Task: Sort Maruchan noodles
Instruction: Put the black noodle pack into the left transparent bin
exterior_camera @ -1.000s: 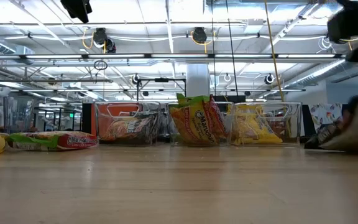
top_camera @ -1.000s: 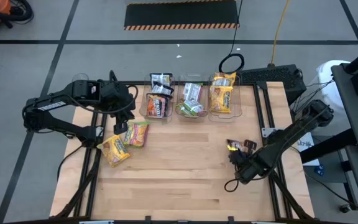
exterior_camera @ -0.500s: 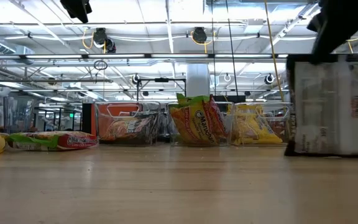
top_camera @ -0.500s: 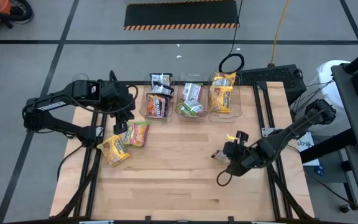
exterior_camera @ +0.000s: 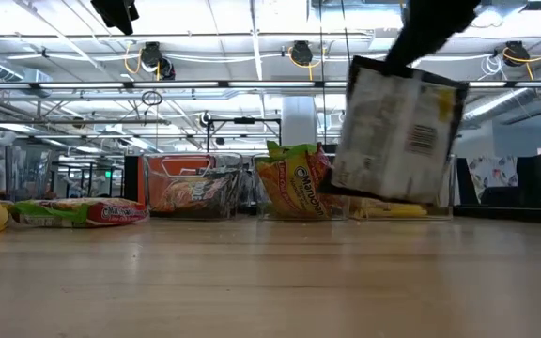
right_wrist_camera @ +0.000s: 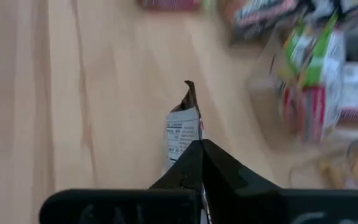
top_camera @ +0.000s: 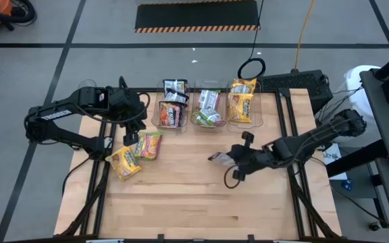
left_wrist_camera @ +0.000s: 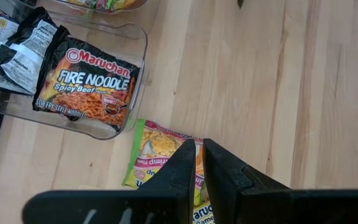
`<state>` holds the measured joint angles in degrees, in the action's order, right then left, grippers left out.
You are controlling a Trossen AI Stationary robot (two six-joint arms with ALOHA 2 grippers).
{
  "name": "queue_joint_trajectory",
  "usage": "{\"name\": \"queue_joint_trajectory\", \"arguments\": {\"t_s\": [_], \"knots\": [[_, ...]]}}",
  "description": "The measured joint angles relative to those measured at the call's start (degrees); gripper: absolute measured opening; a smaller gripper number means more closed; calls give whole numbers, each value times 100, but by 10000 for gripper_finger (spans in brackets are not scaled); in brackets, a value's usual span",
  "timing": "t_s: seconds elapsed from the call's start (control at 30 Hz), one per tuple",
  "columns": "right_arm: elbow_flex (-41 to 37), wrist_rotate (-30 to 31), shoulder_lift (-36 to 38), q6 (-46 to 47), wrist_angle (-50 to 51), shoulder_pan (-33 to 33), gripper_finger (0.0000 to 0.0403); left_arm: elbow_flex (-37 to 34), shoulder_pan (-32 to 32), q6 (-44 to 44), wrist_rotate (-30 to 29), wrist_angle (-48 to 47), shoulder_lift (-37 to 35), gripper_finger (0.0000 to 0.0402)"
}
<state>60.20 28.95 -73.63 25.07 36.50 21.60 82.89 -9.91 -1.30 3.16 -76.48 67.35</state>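
My right gripper [top_camera: 229, 159] has its fingers pinched tight on the edge of a dark-edged packet [exterior_camera: 397, 131], a flat crinkly plastic rectangle whose pale printed back and barcode face the low camera; it hangs clear of the wooden table [top_camera: 194, 202], tilted, out over the middle. From the right wrist I see only a narrow strip of its printed back and a dark corner sticking up beyond the fingertips. My left gripper [top_camera: 130, 137] hovers over the table's left side with its fingers nearly together, a narrow slit between them and nothing in it. Just beneath lies a green-edged packet [left_wrist_camera: 157, 149], and beside that a yellow packet [top_camera: 123, 163], both flat on the wood. Along the far edge stand three clear plastic bins [top_camera: 181, 125] with rounded corners: brown-black Fire Noodle packets [left_wrist_camera: 87, 82] in the left one, green-edged ones in the middle, yellow-orange ones in the right.
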Motion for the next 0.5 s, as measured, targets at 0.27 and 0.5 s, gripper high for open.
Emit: {"name": "queue_joint_trajectory", "arguments": {"t_s": [0.27,0.5], "knots": [[2,107,0,-1207,-1339,-551,0,0,0,0,2,-84,1,37],[5,-56,0,-2139,-2770,-1029,0,-2,-2,-9,0,-579,0,37]]}}
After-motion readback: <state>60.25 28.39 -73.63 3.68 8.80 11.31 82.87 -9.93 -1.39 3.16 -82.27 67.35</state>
